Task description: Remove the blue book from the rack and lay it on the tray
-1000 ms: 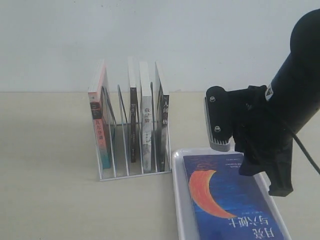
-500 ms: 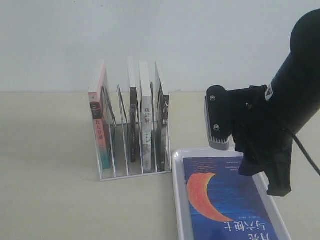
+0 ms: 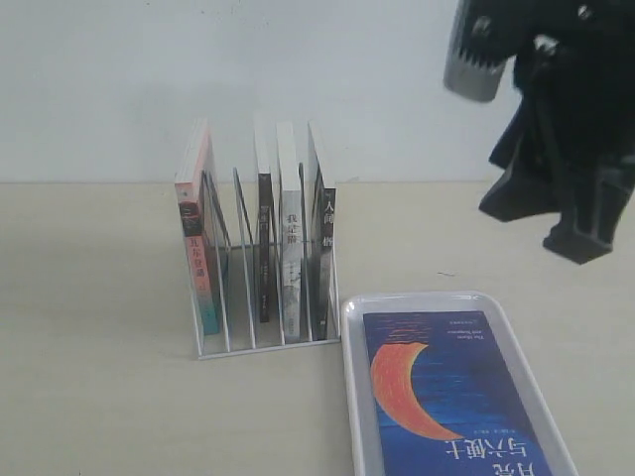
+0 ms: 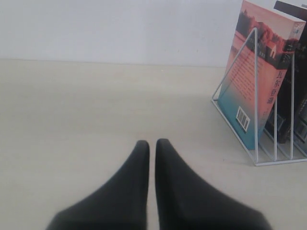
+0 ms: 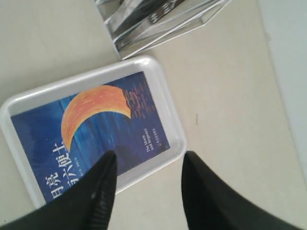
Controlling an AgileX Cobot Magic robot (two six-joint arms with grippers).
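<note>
While it lies flat, blue book (image 3: 451, 392) fills tray (image 3: 417, 301).

The right hand (image 5: 149, 160) is matte black, with two broad tapering fingers (image 5: 98, 191); its angular black housing (image 3: 568, 119) carries a light grey block (image 3: 474, 67); the left hand (image 4: 152, 143) shows two smooth black fingers (image 4: 128, 187) narrowing to points.

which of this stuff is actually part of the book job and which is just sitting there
Part of the job:
- blue book, lying flat in the tray
- tray
- rack

Just standing in the rack:
- pink-and-teal book
- black-spined book
- white-spined book
- dark-spined end book
</note>
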